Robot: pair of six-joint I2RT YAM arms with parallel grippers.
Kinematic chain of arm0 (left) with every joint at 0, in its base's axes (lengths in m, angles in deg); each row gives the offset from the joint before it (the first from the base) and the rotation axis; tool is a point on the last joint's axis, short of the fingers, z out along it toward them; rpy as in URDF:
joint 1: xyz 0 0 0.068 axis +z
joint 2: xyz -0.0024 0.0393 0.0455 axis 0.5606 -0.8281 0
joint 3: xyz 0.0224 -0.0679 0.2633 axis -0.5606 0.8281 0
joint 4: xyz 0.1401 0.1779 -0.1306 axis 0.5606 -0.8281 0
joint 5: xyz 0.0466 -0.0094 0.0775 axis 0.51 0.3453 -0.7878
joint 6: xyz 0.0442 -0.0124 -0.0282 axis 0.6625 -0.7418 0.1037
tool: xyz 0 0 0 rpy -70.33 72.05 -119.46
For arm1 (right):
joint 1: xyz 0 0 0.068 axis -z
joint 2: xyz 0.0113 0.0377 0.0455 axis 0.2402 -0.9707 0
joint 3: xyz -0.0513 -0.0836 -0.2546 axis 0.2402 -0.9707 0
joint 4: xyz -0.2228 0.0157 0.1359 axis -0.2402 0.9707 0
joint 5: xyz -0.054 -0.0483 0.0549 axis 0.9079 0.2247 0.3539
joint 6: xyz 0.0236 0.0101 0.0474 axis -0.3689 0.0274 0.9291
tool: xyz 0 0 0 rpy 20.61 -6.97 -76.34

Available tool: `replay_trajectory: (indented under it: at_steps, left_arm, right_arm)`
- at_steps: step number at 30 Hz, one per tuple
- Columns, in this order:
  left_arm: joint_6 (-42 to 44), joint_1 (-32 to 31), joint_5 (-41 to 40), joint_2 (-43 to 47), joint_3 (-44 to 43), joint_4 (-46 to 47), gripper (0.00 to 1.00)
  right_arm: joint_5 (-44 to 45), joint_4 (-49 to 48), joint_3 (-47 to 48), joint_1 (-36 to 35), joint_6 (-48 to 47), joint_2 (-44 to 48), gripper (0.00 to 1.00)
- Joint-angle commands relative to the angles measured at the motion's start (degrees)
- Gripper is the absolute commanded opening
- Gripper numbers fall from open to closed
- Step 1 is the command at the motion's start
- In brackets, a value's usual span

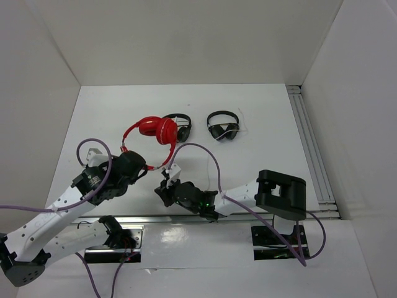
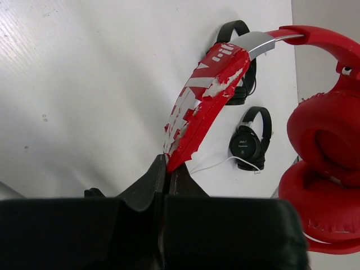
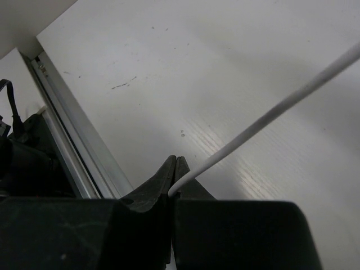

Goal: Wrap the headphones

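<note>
The red headphones (image 1: 154, 130) are held up above the middle of the white table, cups (image 2: 323, 140) together. Their headband (image 2: 208, 95) is worn, with red coating flaking off, and curves toward the near edge. My left gripper (image 1: 147, 167) (image 2: 167, 163) is shut on the middle of that headband. Just to its right, my right gripper (image 1: 166, 184) (image 3: 176, 163) is shut on the thin white cable (image 3: 270, 115), which runs taut up and away from the jaws. The cable's far end is out of the right wrist view.
Two smaller black headphones lie behind: one (image 1: 181, 126) (image 2: 243, 84) below the red pair, the other (image 1: 223, 126) (image 2: 251, 140) to its right. A metal rail (image 1: 310, 149) (image 3: 62, 135) runs along the table's right side. White walls close in the table.
</note>
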Motion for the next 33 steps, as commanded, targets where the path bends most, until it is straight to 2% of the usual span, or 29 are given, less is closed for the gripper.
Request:
replay_trajectory:
  at_steps: [1,5,11,15,16,22,27,33]
  left_arm:
    - [-14.08,-0.03,-3.46,0.68,-2.28,6.53,0.00]
    - [-11.88,-0.03,-3.46,0.68,-2.28,6.53,0.00]
    - [-6.78,-0.03,-4.60,-2.65,-4.20,5.40,0.00]
    - [1.73,1.20,-4.61,-6.43,-8.60,4.34,0.00]
    - [6.10,2.08,-4.61,-7.13,-9.39,4.34,0.00]
    - [21.15,2.08,-5.22,-9.08,-12.12,5.57,0.00]
    - [27.41,2.08,-5.22,-9.08,-11.43,5.57,0.00]
    - [33.29,2.08,-1.37,-11.00,-9.67,5.57,0.00]
  right_arm:
    - [-4.43,0.78,2.88,-0.77,-2.75,-1.31,0.00]
    - [-4.42,1.30,2.35,-0.77,-3.80,0.44,0.00]
    - [-12.22,6.14,4.55,-0.77,-9.51,1.67,0.00]
    - [-16.37,8.42,4.03,-0.77,-13.47,4.22,0.00]
    - [-16.99,8.43,3.41,-0.77,-14.78,4.93,0.00]
    - [-17.78,12.29,1.74,-0.77,-18.73,10.73,0.00]
    - [-21.12,17.30,2.26,-0.77,-20.24,14.51,0.00]
    - [-19.81,21.00,3.93,-0.77,-20.86,16.62,0.03]
